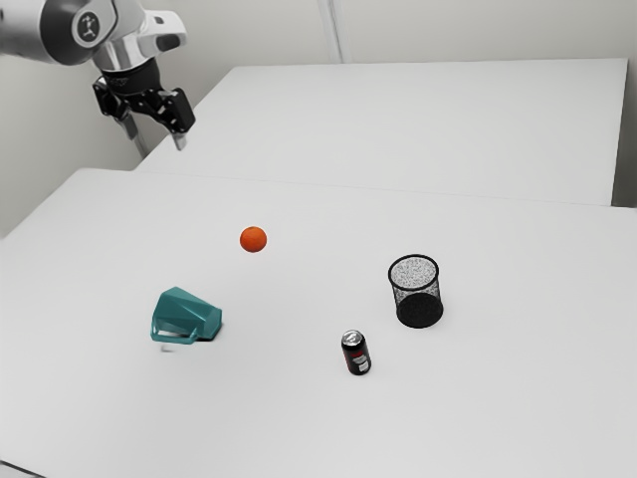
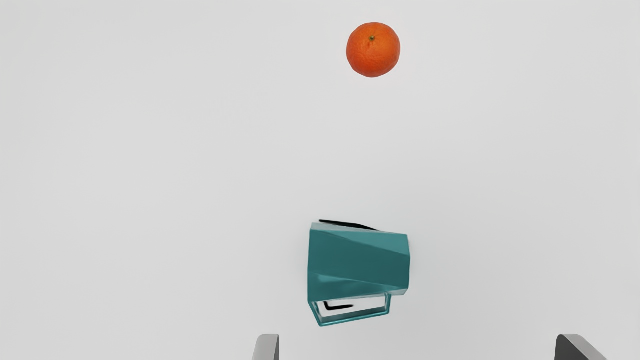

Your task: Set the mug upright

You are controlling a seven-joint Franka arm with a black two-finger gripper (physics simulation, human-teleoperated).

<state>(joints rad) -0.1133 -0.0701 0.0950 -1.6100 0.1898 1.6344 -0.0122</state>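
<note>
High over the table at the exterior view's upper left is my gripper (image 1: 156, 137), well away from the mug. A teal faceted mug (image 1: 186, 316) lies on its side at the exterior view's lower left, its handle along one side. From the wrist view, the mug (image 2: 359, 262) rests below my hand with its handle on the side nearer the fingertips. My gripper (image 2: 417, 347) is open, its two tips wide apart with nothing held between them.
An orange (image 1: 253, 239) sits on the white table (image 1: 299, 418) beyond the mug; the wrist view has the orange (image 2: 373, 50) too. Toward the exterior view's right stand a dark soda can (image 1: 355, 353) and a black mesh bin (image 1: 416, 291).
</note>
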